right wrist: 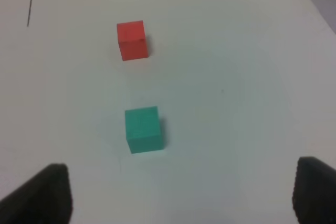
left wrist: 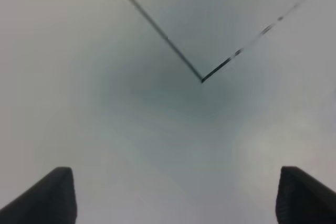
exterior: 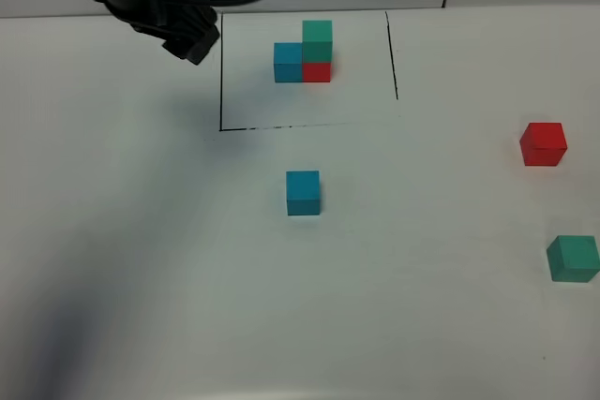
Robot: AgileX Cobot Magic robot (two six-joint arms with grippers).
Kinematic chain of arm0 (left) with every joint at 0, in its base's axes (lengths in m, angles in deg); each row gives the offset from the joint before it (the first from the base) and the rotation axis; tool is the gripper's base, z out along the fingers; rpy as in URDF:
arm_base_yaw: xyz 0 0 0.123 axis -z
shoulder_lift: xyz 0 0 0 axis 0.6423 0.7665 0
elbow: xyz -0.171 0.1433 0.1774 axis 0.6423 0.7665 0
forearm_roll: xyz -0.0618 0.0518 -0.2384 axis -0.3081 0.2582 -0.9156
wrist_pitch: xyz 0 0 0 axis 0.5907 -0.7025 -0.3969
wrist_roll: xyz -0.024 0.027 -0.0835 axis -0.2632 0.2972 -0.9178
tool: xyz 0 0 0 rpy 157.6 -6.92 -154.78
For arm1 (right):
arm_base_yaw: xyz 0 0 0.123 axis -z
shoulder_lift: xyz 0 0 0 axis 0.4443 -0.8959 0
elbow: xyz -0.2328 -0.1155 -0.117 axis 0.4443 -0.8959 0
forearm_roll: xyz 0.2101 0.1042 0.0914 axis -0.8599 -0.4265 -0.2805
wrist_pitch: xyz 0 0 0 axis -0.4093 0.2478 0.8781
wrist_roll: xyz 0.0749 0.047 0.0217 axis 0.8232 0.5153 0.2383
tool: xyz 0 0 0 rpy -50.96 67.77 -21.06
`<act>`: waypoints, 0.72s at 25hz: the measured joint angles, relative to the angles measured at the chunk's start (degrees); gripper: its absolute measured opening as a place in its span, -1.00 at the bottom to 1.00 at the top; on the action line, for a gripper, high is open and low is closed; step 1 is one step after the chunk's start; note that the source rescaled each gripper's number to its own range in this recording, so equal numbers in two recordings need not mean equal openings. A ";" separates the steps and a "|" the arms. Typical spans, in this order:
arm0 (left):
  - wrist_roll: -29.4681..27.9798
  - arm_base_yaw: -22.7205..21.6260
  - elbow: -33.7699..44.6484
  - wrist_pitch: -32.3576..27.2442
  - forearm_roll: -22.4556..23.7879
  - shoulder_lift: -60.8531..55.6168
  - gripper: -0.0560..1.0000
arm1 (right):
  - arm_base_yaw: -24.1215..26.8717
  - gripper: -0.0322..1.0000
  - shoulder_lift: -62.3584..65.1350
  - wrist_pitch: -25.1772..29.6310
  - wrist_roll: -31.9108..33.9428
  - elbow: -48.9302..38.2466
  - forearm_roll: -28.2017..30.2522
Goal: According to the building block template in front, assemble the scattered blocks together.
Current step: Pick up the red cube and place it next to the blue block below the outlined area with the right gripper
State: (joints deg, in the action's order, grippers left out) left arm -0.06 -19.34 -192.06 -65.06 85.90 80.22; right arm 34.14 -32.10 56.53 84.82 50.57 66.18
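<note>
1. My left gripper [exterior: 192,44] hangs at the upper left of the high view, just outside the black frame line [exterior: 221,81]. Its fingers are spread wide over bare table [left wrist: 157,129], grasping nothing.
2. My right gripper [right wrist: 181,192] is outside the high view. Its wrist camera shows the fingers parted and empty.
3. The template [exterior: 305,53] sits upper centre, inside the frame. The blue cube [exterior: 303,193] stands at centre, just below the frame. The red cube [exterior: 544,144] is at the right edge, and the teal-green cube [exterior: 573,259] is lower right, apart from it.
4. I judge these cubes light, rigid and not fragile. Their matte faces should give my pads fair friction.
5. I would take each cube across two opposite flat sides at about mid-height, jaws square to the faces. A grip on the corners would likely twist it.
</note>
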 joint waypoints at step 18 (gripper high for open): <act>-12.64 -15.62 32.93 6.27 3.16 -30.04 0.83 | 0.00 0.47 0.00 0.00 0.00 0.00 0.00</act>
State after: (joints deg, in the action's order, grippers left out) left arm -12.71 -34.96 -159.13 -58.79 89.05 50.18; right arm 34.14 -32.10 56.53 84.82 50.57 66.18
